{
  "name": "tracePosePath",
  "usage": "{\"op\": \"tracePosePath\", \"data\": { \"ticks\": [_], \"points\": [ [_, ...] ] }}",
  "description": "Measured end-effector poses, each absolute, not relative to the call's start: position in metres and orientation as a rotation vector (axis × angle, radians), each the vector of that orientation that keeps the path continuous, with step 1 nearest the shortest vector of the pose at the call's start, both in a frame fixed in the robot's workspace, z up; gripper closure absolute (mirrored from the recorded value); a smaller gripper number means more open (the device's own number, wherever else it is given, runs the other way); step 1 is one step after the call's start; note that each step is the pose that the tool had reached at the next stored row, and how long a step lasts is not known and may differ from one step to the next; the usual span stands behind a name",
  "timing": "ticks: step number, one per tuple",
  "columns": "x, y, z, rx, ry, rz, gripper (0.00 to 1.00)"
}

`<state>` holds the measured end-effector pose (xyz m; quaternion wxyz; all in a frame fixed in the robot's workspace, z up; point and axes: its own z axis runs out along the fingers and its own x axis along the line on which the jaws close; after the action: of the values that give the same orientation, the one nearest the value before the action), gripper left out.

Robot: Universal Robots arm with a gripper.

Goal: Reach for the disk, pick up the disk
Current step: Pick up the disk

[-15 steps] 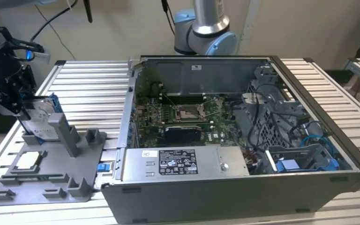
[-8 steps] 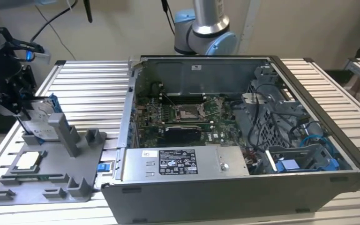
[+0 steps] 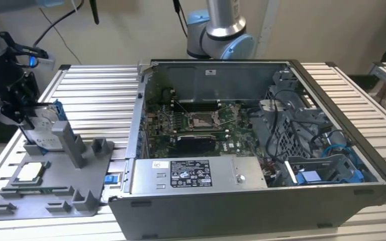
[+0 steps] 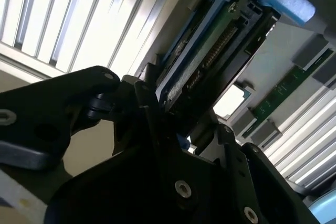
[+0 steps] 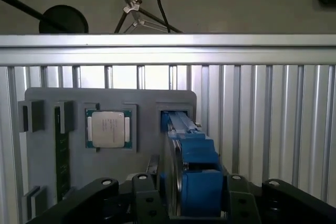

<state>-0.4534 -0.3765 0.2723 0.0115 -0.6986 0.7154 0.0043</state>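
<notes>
A slatted metal table [image 3: 92, 83] carried everything. At the exterior view's left, the gripper [image 3: 32, 118] sat clamped narrowly on the disk [image 3: 43, 129], which stood upright in a grey fixture [image 3: 79, 165], its white label unreadable. Centre-right lay an open computer case [image 3: 247, 211], its sticker [image 3: 189, 173] equally illegible

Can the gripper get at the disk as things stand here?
Probably yes. The gripper is right at the disk, which stands on edge in the grey holder, with nothing between them. The chip lies flat beside it, apart.
</notes>
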Motion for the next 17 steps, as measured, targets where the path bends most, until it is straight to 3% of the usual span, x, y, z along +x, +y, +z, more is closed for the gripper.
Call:
{"op": "tracePosePath", "data": {
  "ticks": [17],
  "points": [
    [-0.4534, -0.3765, 0.2709, -2.179, 2.231, 0.013, 1.0]
  ]
}}
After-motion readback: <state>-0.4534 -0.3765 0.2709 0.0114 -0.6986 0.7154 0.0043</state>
